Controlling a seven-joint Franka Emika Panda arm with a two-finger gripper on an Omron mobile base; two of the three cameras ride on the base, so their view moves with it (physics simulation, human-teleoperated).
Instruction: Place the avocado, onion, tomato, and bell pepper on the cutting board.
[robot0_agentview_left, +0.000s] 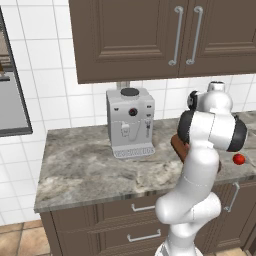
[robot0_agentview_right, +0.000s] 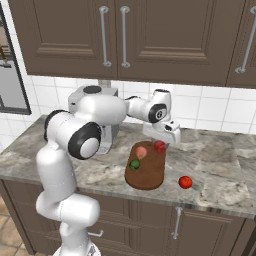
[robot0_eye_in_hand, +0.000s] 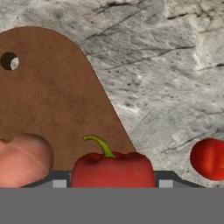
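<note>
A grey marble surface (robot0_agentview_right: 215, 175) carries the cutting board (robot0_agentview_right: 147, 172) with the onion (robot0_agentview_right: 141, 152) and avocado (robot0_agentview_right: 134, 164) on it, the claw (robot0_agentview_right: 161, 145) clamped on the bell pepper (robot0_eye_in_hand: 113, 168) over the board's far end, seemingly ready to release, then fetch the tomato (robot0_agentview_right: 185, 182) lying off the board

We saw a matt brown wooden cutting board (robot0_eye_in_hand: 52, 92) on a mottled grey stone counter (robot0_eye_in_hand: 175, 65). The bell pepper (robot0_eye_in_hand: 113, 168) and tomato (robot0_eye_in_hand: 209, 158) looked smooth and glossy; the onion (robot0_eye_in_hand: 22, 159) had a pale sheen.
</note>
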